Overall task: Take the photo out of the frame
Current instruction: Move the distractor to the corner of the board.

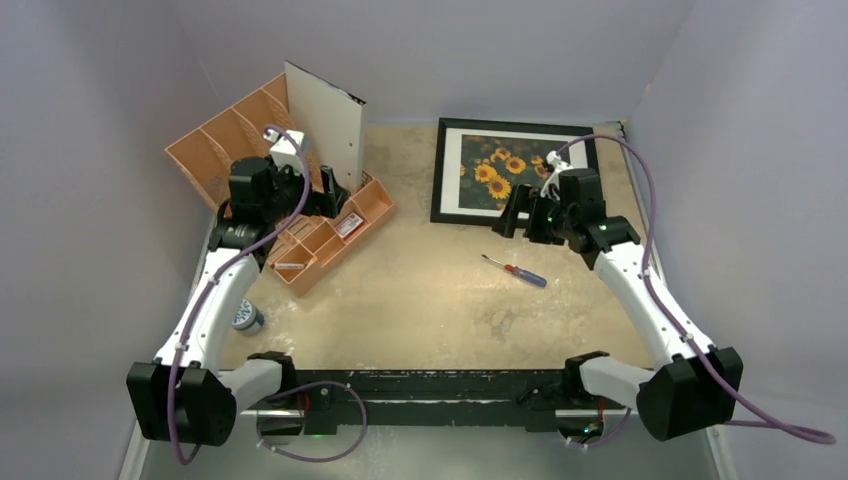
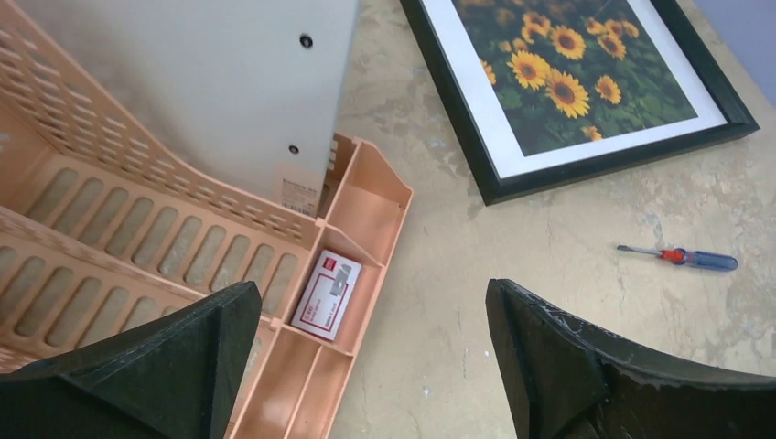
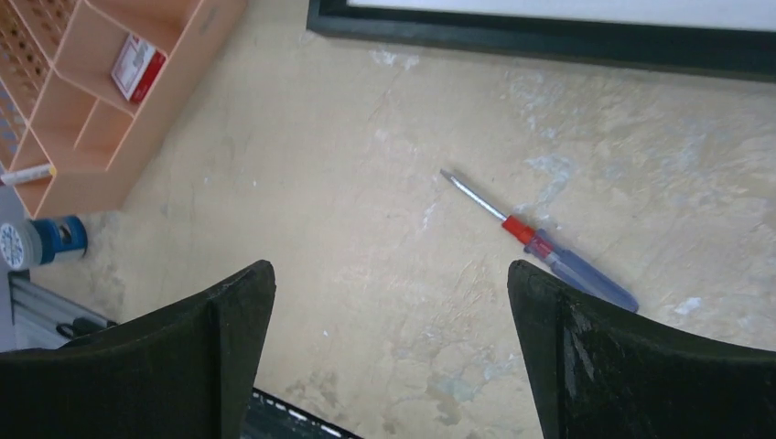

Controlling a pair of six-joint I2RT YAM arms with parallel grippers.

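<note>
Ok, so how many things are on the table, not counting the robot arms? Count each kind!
Black picture frame: 1
Sunflower photo: 1
Screwdriver: 1
Orange file organiser: 1
White ring binder: 1
Red-and-white box: 1
White pen: 1
Blue-and-white pot: 1
Total: 8
</note>
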